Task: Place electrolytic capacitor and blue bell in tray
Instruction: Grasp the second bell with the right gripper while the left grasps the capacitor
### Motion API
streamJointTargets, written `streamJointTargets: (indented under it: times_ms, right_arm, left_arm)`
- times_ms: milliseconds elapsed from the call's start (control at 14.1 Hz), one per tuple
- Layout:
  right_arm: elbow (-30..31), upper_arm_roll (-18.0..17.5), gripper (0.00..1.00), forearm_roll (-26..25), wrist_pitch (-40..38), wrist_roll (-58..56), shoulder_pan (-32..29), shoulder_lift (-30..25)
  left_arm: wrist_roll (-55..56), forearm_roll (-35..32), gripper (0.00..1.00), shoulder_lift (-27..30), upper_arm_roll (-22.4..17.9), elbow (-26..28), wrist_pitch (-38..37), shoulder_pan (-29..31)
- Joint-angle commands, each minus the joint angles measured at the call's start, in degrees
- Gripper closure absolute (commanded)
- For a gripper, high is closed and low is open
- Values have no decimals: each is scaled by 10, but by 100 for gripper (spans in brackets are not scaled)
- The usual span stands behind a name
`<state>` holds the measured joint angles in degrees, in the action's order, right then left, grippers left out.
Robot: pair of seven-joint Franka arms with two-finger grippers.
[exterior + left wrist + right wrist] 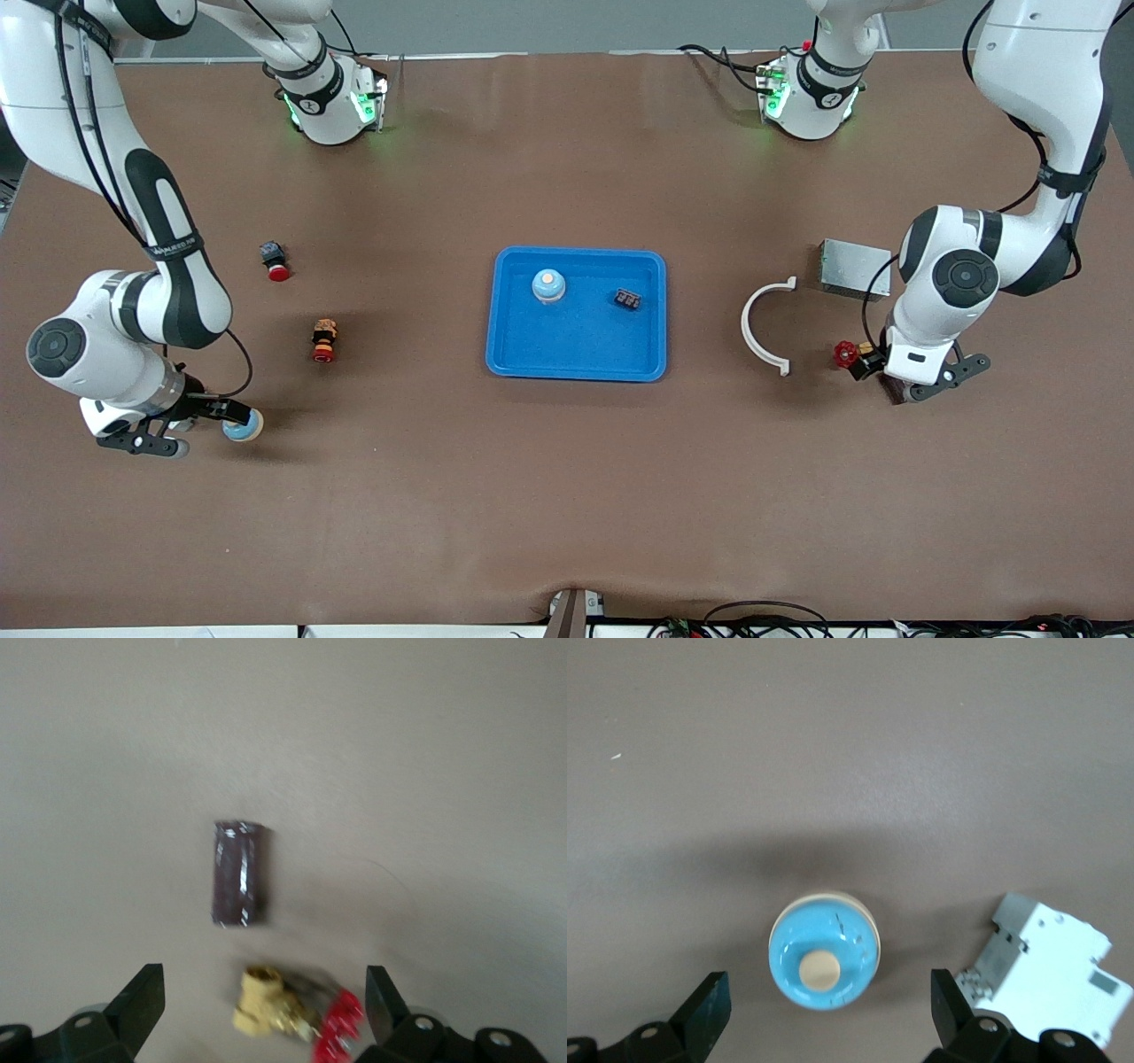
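Note:
The blue tray (509, 354) lies mid-table and holds one blue bell (548, 285) and a small black part (627, 299). Another blue bell (824, 961) with a cream knob stands upright on the table (242, 427) at the right arm's end. My right gripper (829, 1001) hangs open just over it (177, 430), a finger on each side, not touching. The dark brown capacitor (237, 873) lies on its side at the left arm's end, mostly hidden under the hand in the front view (889, 390). My left gripper (263, 997) is open and empty above the table beside it (943, 379).
A brass valve with a red handle (288, 1017) lies between the left fingers, seen too in the front view (846, 354). A white breaker (1041, 970) lies beside the bell. A grey metal box (853, 268), a white curved clip (766, 326) and two red push-buttons (275, 260) (324, 340) lie around.

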<state>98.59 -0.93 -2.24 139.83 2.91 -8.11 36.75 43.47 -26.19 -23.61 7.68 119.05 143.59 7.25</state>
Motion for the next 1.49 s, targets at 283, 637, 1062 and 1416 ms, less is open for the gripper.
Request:
streamJointTargets:
  times_ms: [283,637,1062,1416]
  right_arm:
    - [-21,-11,0,14,33,-3,-9,41]
    - [-18,-11,0,33,40,-3,-3,52]
    - [-16,-11,56,32,36,-11,-3,52]
    - [-18,-11,100,31,18,0,12,41]
  left_arm:
    - [-34,-27,0,-57,8,-4,70,51]
    - [-69,-27,0,-81,7,-10,83,65]
    - [-108,-27,35,-82,8,-15,86,82]
    - [-100,-21,41,-95,9,-39,86,76]
